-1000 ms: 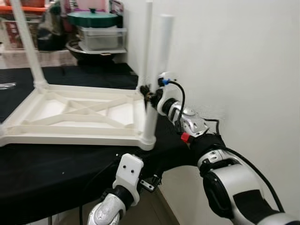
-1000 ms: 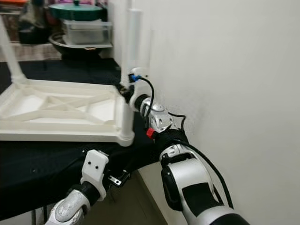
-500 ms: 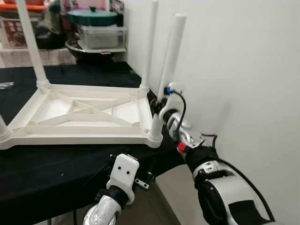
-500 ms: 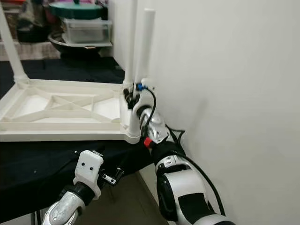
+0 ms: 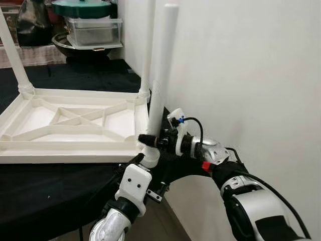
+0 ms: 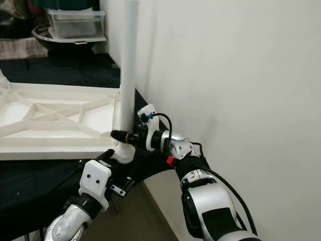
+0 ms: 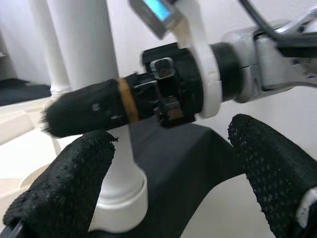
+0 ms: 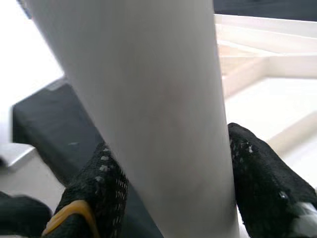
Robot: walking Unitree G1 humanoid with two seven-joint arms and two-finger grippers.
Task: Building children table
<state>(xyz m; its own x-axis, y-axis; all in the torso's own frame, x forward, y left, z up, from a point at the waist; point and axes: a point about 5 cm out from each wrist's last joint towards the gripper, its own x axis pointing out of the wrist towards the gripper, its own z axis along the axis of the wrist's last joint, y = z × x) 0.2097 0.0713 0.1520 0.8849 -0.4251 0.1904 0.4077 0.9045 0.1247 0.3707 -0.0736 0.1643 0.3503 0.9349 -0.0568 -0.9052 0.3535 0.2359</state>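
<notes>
Left eye view: upturned white table [image 5: 75,120] on black cloth [image 5: 45,186] beside white wall [image 5: 251,75].

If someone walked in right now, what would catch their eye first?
The upside-down white table top on the black-covered surface, legs pointing up. At its near corner by the wall, the right hand is clamped on the nearest leg low down, just above its socket. The left hand hovers open just below that corner.
</notes>
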